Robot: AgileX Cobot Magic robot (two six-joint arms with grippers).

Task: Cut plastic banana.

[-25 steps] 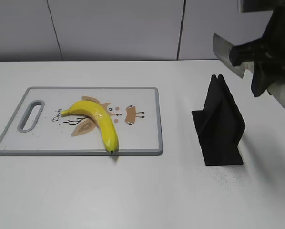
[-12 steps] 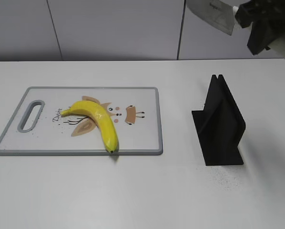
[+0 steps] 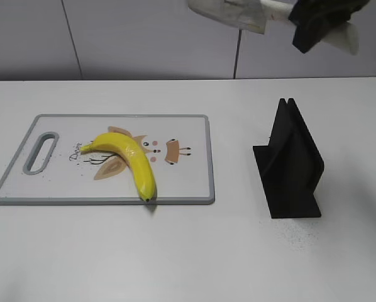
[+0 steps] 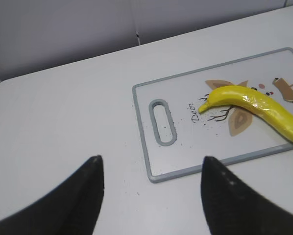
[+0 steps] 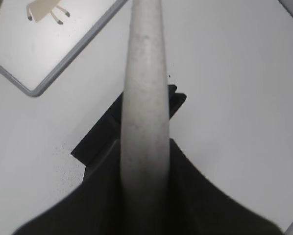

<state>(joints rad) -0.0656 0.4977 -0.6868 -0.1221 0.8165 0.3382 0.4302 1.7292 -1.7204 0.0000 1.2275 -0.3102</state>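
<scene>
White table, matte, finely speckled near right. Far wall: pale grey panels, two dark vertical seams. Even, diffuse light; soft shadows falling to the right.

Left gripper fingers spread wide, empty, above white table. Cutting board with grey rim and handle slot ahead to the right. Banana lies on board over deer print, stem end toward slot.
</scene>
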